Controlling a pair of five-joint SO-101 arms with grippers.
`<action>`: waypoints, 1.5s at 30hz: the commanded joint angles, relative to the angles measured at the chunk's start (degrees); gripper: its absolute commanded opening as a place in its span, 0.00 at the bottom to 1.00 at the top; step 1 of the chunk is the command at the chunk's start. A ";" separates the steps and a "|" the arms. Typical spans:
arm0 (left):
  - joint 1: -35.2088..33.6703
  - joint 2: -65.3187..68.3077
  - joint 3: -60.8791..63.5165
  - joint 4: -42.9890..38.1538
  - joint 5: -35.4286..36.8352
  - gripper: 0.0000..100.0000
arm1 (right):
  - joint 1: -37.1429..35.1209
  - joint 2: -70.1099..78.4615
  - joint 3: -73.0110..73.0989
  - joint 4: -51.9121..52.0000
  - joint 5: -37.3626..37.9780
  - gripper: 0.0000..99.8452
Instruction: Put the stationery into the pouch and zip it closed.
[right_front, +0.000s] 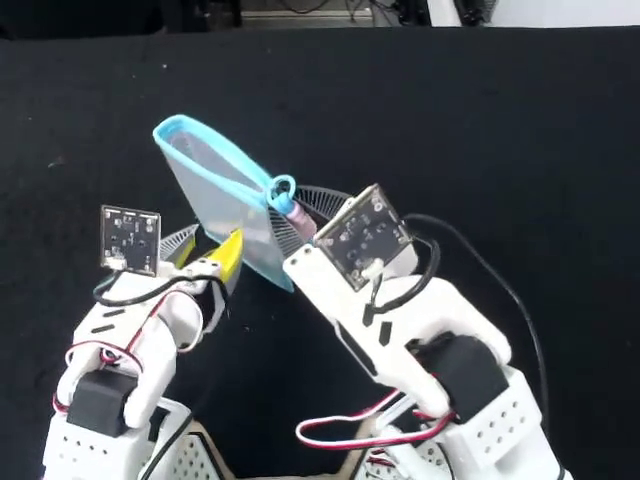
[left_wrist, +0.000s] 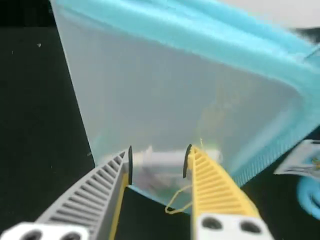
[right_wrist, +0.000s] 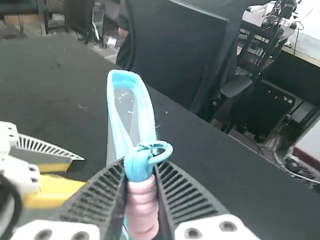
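Now: pouch (right_front: 215, 195) upright, left gripper (left_wrist: 157, 162) jaws open near its edge, right gripper (right_wrist: 140, 175) jaws pinching pink tab (right_wrist: 142, 202).

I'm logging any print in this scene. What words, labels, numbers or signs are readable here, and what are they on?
No text is readable.
Tag by the pouch: carries print, too blurred to read.
Left wrist board and right wrist board: markings too small to read.
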 joint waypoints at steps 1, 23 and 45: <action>0.92 -0.53 -2.59 1.23 0.44 0.20 | -0.44 0.31 -7.69 6.59 7.03 0.01; 15.08 -0.62 -8.04 9.67 0.00 0.27 | -0.44 12.79 -13.67 8.35 10.73 0.01; -4.26 -0.62 -12.18 12.84 -0.09 0.27 | -0.26 12.79 -13.58 8.09 10.37 0.01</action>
